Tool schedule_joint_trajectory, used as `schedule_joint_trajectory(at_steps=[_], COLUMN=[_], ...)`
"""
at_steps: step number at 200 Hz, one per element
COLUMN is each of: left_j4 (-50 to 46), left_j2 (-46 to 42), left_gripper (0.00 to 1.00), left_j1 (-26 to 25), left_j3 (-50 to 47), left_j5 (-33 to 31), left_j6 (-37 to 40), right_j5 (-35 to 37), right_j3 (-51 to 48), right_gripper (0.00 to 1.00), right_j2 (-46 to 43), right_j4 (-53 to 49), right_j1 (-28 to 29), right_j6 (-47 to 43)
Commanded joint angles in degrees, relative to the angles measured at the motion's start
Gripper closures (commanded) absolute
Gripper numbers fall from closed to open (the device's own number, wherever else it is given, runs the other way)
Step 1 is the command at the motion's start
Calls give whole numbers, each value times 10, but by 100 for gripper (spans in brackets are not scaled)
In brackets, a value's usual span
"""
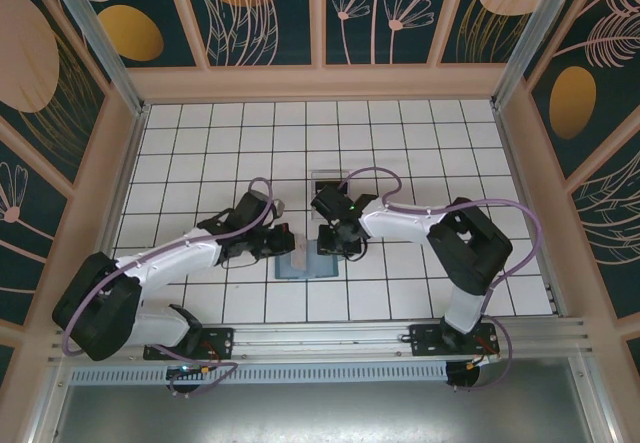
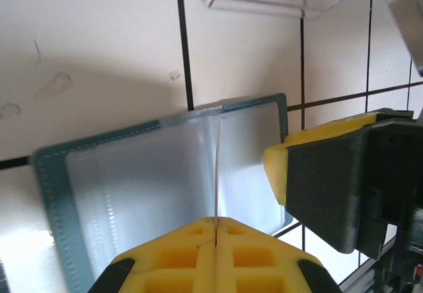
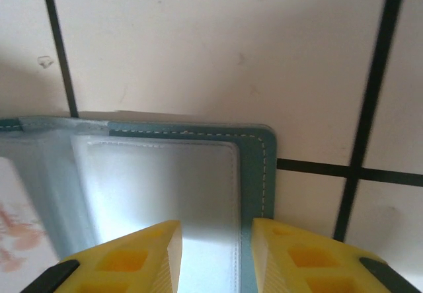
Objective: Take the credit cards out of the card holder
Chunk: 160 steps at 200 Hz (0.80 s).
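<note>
Pinning the open card holder (image 1: 303, 266) flat on the tiled table (image 1: 200, 143) looks like the right gripper's (image 3: 215, 256) job: its fingers (image 3: 284, 256) stand apart over the holder's stitched right edge, gripping nothing. The left gripper (image 2: 215, 230) is closed on a credit card (image 2: 218, 167), seen edge-on, upright over the holder's middle fold

**Holder open flat, one card on edge**

The holder (image 1: 303, 263) lies spread open on the tiles (image 1: 400, 153), inside face up. It has a teal border with pale stitching and rounded corners around glossy grey-blue pockets. One card (image 2: 218, 167) stands over that inner face. It is seen edge-on as a thin pale line, its near end pinched between the closed fingers of the left gripper (image 2: 215, 223).
</note>
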Motion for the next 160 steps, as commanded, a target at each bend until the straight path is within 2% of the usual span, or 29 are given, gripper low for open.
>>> schedule_joint_trajectory(at_steps=[1,43,67,110,160], left_j4=[-83,-138,-142,-163,-199], left_j2=[-9,17,33,73,127], left_gripper=[96,98,99,100,100], left_j1=[0,0,0,0,0], left_j3=[44,118,163,253,343], left_j5=[-32,-61,-58,-126,-97], left_j6=[68,152,231,371,583], right_j5=[35,54,61,69,74], right_j3=[7,5,-4,-20,-23], right_gripper=[65,65,65,65,65], right_j2=[-35,-80,-113,-170,-210], right_j4=[-44,-58,-69,-89,-110], right_j1=[-6,-33,-59,-120,-161], right_j6=[-2,-14,-29,-61,-87])
